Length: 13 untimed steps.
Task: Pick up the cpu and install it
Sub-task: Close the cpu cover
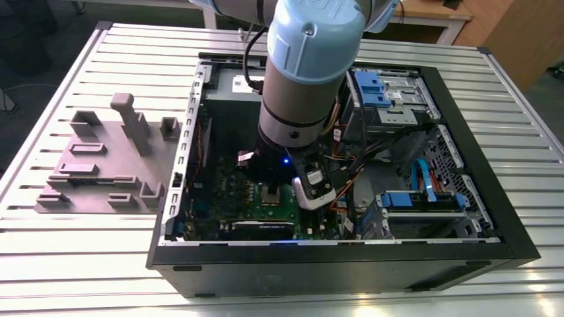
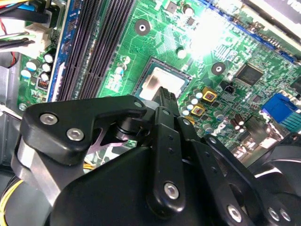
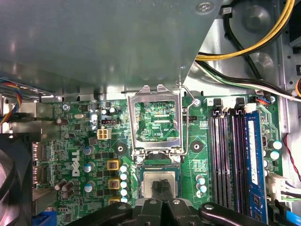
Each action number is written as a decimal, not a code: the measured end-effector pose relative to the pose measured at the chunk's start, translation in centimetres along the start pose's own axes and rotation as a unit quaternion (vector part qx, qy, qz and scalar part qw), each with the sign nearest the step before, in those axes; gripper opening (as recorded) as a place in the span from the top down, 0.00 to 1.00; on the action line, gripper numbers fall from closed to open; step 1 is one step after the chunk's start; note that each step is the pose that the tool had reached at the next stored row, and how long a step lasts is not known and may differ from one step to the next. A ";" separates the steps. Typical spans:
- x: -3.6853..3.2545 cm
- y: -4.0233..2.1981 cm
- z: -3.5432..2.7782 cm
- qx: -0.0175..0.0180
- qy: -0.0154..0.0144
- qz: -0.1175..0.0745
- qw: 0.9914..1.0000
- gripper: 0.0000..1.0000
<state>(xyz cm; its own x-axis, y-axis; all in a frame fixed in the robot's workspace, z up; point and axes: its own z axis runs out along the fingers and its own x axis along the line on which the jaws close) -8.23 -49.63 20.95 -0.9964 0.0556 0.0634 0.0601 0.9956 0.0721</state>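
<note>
While cpu lies in socket | jaws closed, just over it

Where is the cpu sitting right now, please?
In both wrist views the cpu lies in the motherboard socket, beside the open hinged frame, with the gripper over it.

Exterior view: the computer case is open on its upper face and walled on all 4 sides. The arm fills the frame's centre, while the drive cage and cables crowd the exterior view's right half. First wrist view: the gripper sits over the cpu, hemmed in by the raised hinged frame, the memory slots and a fan, with the grey metal box standing beyond the frame.
</note>
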 end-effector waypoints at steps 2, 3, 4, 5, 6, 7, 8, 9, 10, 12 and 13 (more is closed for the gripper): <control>0.00 0.00 0.00 0.000 0.000 0.000 1.000 0.89; 0.01 0.00 0.00 0.000 0.000 0.000 1.000 0.89; 0.04 0.00 -0.06 0.000 0.000 0.000 1.000 0.89; 0.06 0.03 -0.32 0.001 0.000 0.000 1.000 0.89; 0.09 0.07 -0.65 0.001 0.000 0.000 1.000 0.89; 0.12 0.10 -1.01 0.001 0.000 0.000 1.000 0.89; 0.13 0.14 -1.17 0.001 0.000 0.000 1.000 0.89; 0.13 0.21 -1.15 0.001 0.000 -0.003 1.000 0.89; 0.13 0.22 -1.16 0.002 0.000 -0.009 1.000 0.89; 0.14 0.22 -1.13 0.003 0.002 -0.026 1.000 0.89; 0.14 0.22 -1.12 0.003 0.002 -0.035 0.999 0.89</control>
<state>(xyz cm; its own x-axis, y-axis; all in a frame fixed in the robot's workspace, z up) -8.29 -49.49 22.09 -0.9979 -0.0142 0.0629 -0.0098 0.9975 0.0697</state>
